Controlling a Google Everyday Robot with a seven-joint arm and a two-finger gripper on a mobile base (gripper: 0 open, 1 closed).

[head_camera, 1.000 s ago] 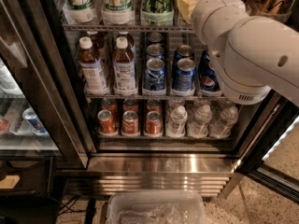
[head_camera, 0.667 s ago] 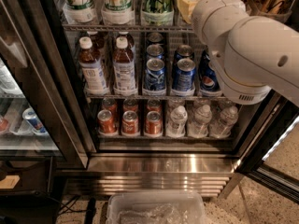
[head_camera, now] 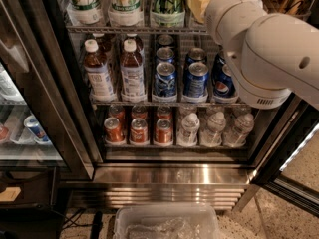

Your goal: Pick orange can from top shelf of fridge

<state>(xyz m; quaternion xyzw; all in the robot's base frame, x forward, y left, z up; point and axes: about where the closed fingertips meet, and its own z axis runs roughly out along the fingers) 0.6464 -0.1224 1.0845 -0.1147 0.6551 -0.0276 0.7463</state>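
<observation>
The robot is on the pulling-out step. The orange can is already gripped.

The fridge (head_camera: 174, 176) door is open. The big white arm (head_camera: 271, 54) is bent in front of the right side of it. Its round end points up at the top shelf (head_camera: 134, 29).

The end effector is partly in the picture. The rest of it is hidden by the arm or above the top edge, so I cannot tell if it is apart or together.

A pale gold shape (head_camera: 198, 3) sits on the top shelf, right beside the arm. I think this is part of the end effector. The green can (head_camera: 168, 1) stands on its other side. The blue cans (head_camera: 165, 78) are one shelf lower.

Next, the end effector must stay closed and pull the orange can out straight.
</observation>
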